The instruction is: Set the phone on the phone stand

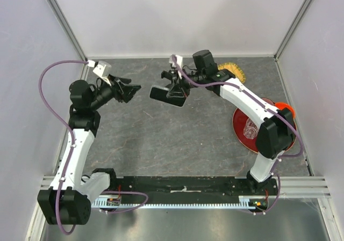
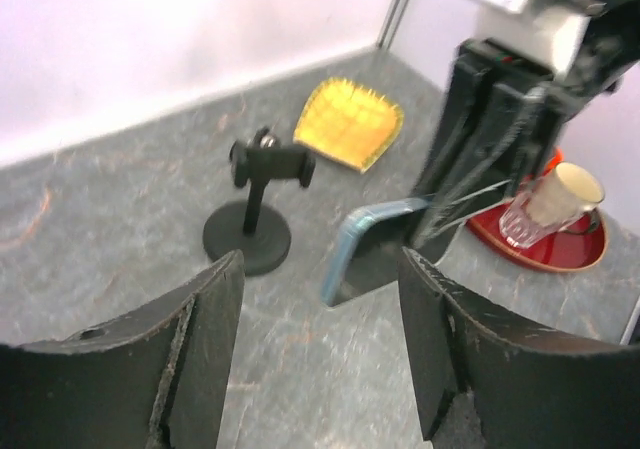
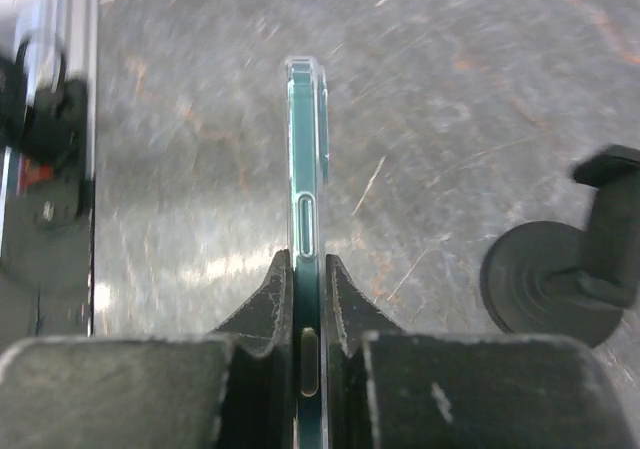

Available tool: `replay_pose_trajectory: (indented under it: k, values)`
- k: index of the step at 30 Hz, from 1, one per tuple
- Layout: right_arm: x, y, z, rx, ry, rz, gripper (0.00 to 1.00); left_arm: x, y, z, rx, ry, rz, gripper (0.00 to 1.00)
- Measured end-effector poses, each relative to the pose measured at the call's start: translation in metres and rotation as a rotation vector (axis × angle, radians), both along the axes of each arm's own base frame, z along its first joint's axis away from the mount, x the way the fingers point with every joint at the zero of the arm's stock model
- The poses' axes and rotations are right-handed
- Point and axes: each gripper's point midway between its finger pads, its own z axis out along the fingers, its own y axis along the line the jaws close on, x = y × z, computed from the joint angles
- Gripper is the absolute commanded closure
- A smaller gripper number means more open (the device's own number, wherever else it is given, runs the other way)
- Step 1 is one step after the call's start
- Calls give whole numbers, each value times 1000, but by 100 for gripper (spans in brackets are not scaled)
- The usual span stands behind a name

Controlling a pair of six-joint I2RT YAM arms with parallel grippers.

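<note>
Yellow pad [image 2: 350,124] nr phone stand [image 2: 254,209]

Bright, even overhead light; both wrist views blurred, soft shadows.

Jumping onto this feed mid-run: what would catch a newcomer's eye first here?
First is the phone, pinched edge-on in the right claw over the middle of the table. Close beside it stands the black phone stand with nothing in its cradle, and the open left claw faces both. The strongest colour is the red plate at the right edge, carrying a glass.
</note>
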Motion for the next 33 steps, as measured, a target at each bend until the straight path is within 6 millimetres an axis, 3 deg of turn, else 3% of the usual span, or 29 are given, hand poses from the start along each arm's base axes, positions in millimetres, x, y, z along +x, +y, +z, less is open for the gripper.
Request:
replay_pose_trajectory:
  k: [2, 4, 8, 11, 17, 25, 33]
  values:
    - [15, -3, 6, 54, 27, -116, 100, 0, -1, 19, -47, -56, -2, 30]
    - [35, -7, 18, 127, 59, -247, 100, -1, -5, 26, -83, -75, -22, 30]
    - [72, -15, 57, 332, 118, -449, 100, 1, -15, 23, -152, -44, -86, 28]
    - [83, -21, 82, 519, 180, -544, 100, 9, -22, 12, -220, 18, -139, 25]
    - [72, -20, 98, 766, 335, -589, 100, 11, -34, -8, -360, 127, -224, 22]
    - [53, -11, 119, 965, 446, -571, 100, -1, -53, 4, -422, 118, -341, 22]
    - [28, 6, 136, 1044, 467, -502, 100, -7, -63, 5, -450, 133, -410, 26]
